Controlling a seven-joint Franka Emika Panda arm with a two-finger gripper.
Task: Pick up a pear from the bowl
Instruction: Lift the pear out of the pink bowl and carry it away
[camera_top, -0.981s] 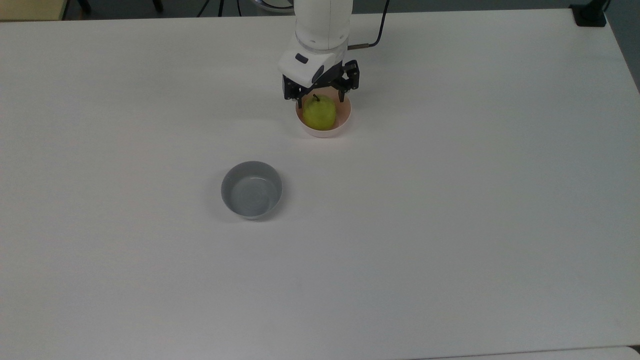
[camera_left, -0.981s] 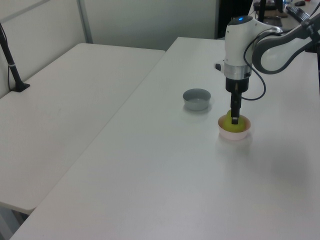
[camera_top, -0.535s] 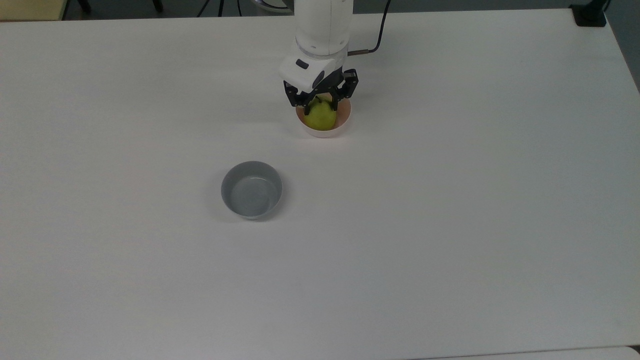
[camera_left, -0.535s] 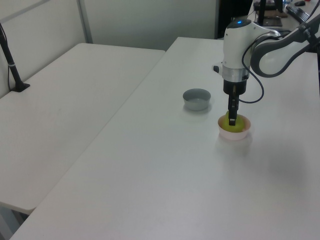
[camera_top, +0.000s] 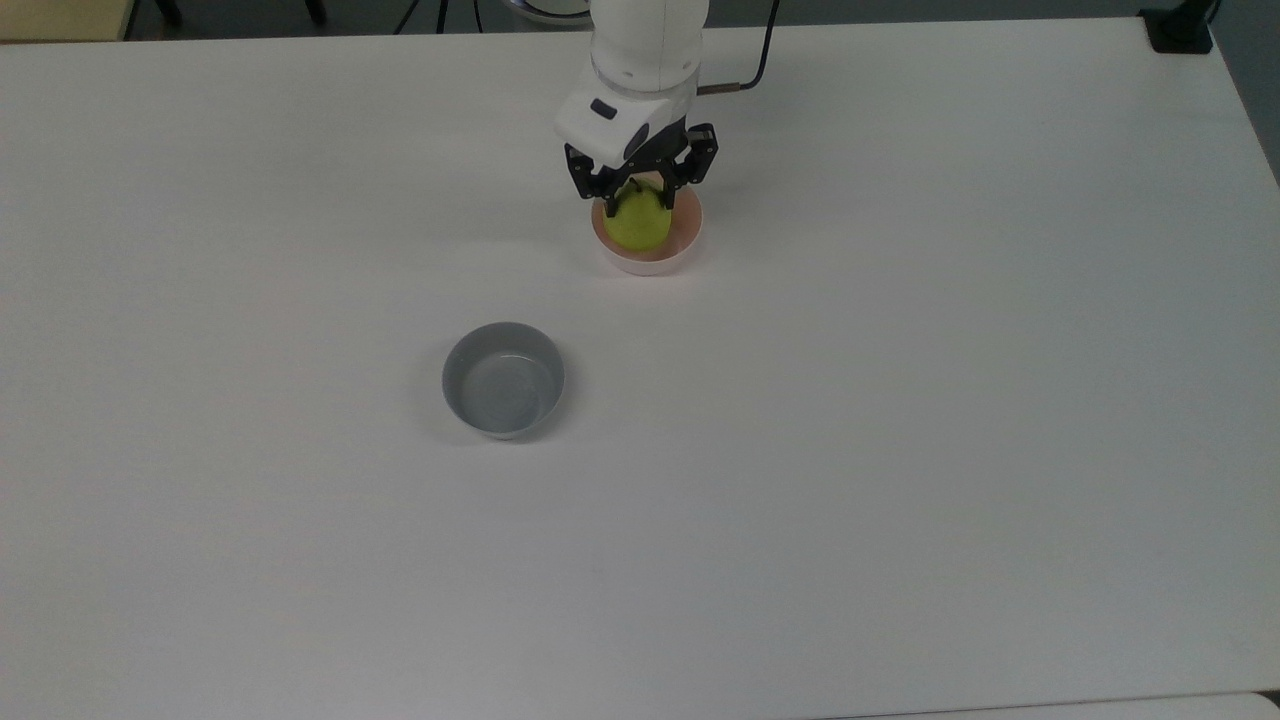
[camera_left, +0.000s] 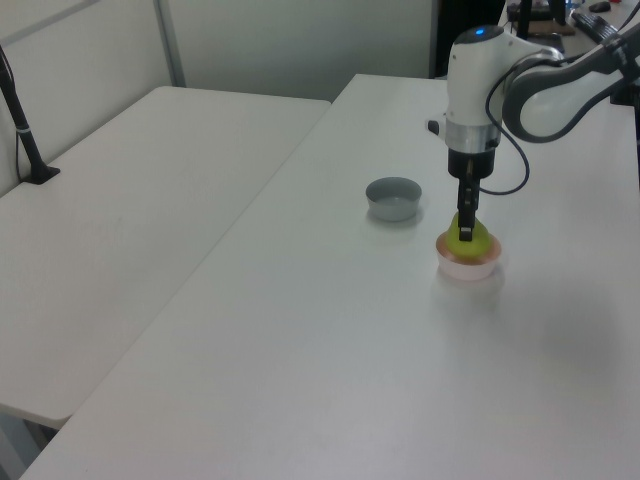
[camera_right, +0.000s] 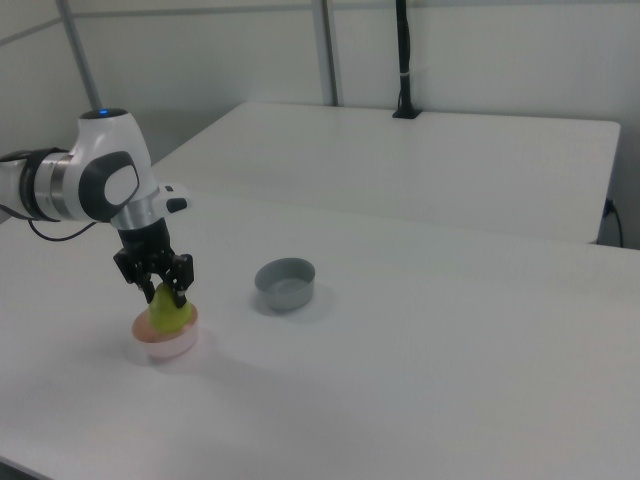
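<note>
The yellow-green pear hangs partly risen out of the pale pink bowl, its lower end still below the rim. My gripper comes straight down from above and is shut on the pear, one dark finger on each side of its upper half. In the left view the pear's top sits higher than the bowl under the gripper. The right view shows the pear held by the gripper, its lower part still in the bowl.
An empty grey bowl stands on the white table, toward the top view's lower left of the pink one; it is also the grey bowl in the left view. A second table lies beyond.
The gripper came down over the pear, shut on it, and has since risen a little, lifting the pear partly out of the pink bowl.
</note>
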